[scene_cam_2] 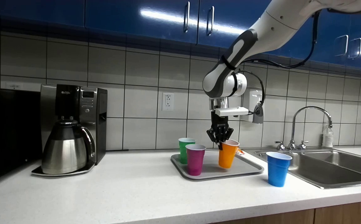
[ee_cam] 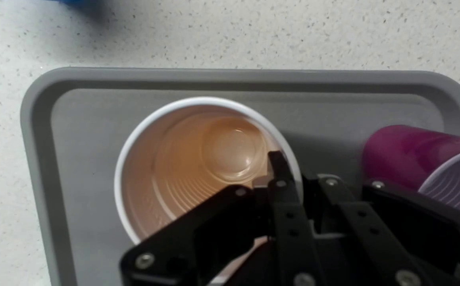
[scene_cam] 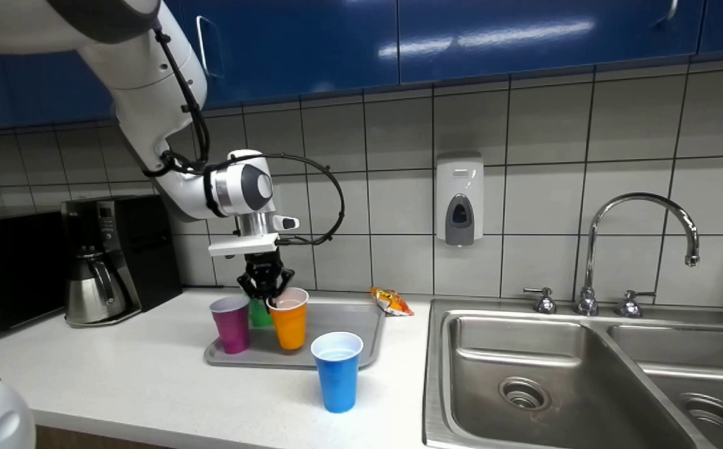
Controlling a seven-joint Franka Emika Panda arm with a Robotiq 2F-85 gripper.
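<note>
My gripper (scene_cam: 269,300) is shut on the rim of an orange cup (scene_cam: 291,325), with one finger inside and one outside. The wrist view shows the gripper (ee_cam: 294,171) at the right side of the cup's white rim (ee_cam: 198,102). The cup (scene_cam_2: 228,157) tilts slightly, its base on or just above a grey tray (scene_cam_2: 242,169); I cannot tell which. A purple cup (scene_cam_2: 195,161) stands on the tray beside it, and a green cup (scene_cam_2: 185,152) stands behind. A blue cup (scene_cam: 339,374) stands upright on the counter in front of the tray.
A snack bag (scene_cam: 391,302) lies by the tray's back corner. A steel double sink (scene_cam: 523,349) with a curved faucet (scene_cam: 642,198) is beside the tray. A coffee maker (scene_cam_2: 88,124) stands at the opposite side. Blue cabinets (scene_cam_2: 143,21) hang above.
</note>
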